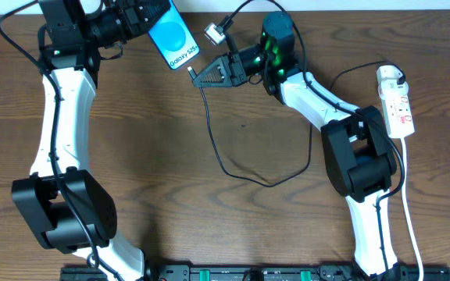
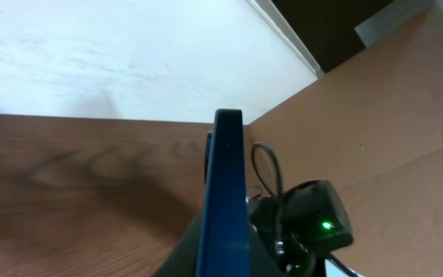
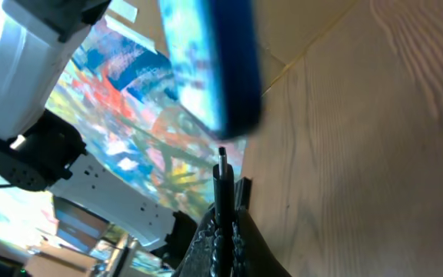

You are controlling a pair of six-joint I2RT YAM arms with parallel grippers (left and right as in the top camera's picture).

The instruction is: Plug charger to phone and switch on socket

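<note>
My left gripper (image 1: 148,17) is shut on the phone (image 1: 173,37), holding it tilted above the table's far edge with its lit blue screen up. In the left wrist view the phone (image 2: 227,192) shows edge-on between the jaws (image 2: 225,254). My right gripper (image 1: 200,77) is shut on the charger (image 1: 213,125), whose small plug tip (image 1: 190,70) points at the phone's lower end, just short of it. In the right wrist view the tip (image 3: 221,165) stands between the jaws (image 3: 221,223), below the blurred phone (image 3: 210,61). The socket (image 1: 397,105) lies at the far right; the charger's white plug (image 1: 389,76) sits in it.
The charger cable loops across the middle of the table (image 1: 248,172). A camera with its cable is mounted on the right wrist. The socket's white cord (image 1: 409,211) runs along the right side to the front edge.
</note>
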